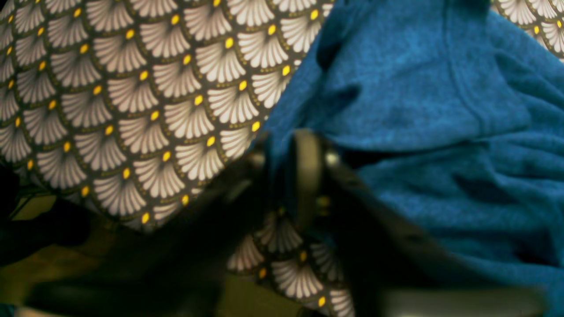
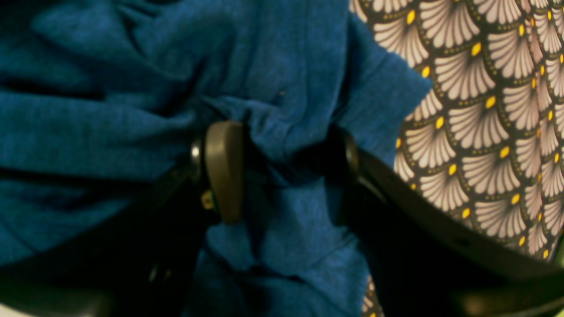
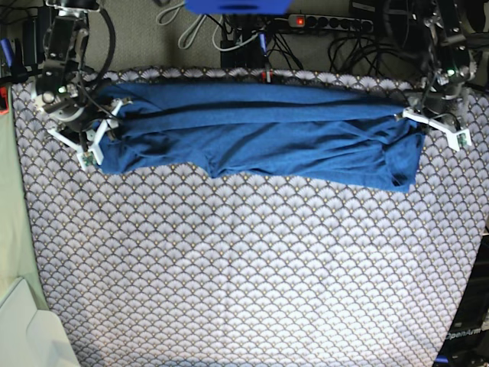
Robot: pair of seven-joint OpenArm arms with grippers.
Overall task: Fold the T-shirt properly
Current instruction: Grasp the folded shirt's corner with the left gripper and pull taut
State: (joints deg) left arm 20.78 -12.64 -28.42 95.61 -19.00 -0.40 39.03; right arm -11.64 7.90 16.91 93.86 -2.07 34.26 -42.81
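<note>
A long, medium-blue T-shirt (image 3: 260, 138) lies in a wide band along the far edge of a worktop, reaching almost from the worktop's left side to its right in the overhead view. The worktop is draped in a purple-grey table cover (image 3: 244, 267) printed with pale scallop fans and small yellow dots. The shirt is folded lengthwise, with a dark crease running along its upper part and a rumpled lower edge that dips near the middle. The near half of the cover is bare.

The right end effector (image 2: 282, 171) sits at the shirt's end by the far left corner of the overhead view. Its fingers stand spread wide, and a bunched fold of blue fabric fills the gap between them; one tan finger pad (image 2: 224, 169) presses against the cloth. Whether the fabric is truly clamped cannot be told.

The left end effector (image 3: 437, 126) sits at the shirt's other end, by the far right corner of the overhead view. In its own wrist view it is dark and blurred, right at the shirt's edge where blue cloth meets the patterned cover. Its fingers are nearly closed; whether they are pinching the cloth cannot be told.

Cables and a power strip (image 3: 325, 23) lie beyond the far edge.
</note>
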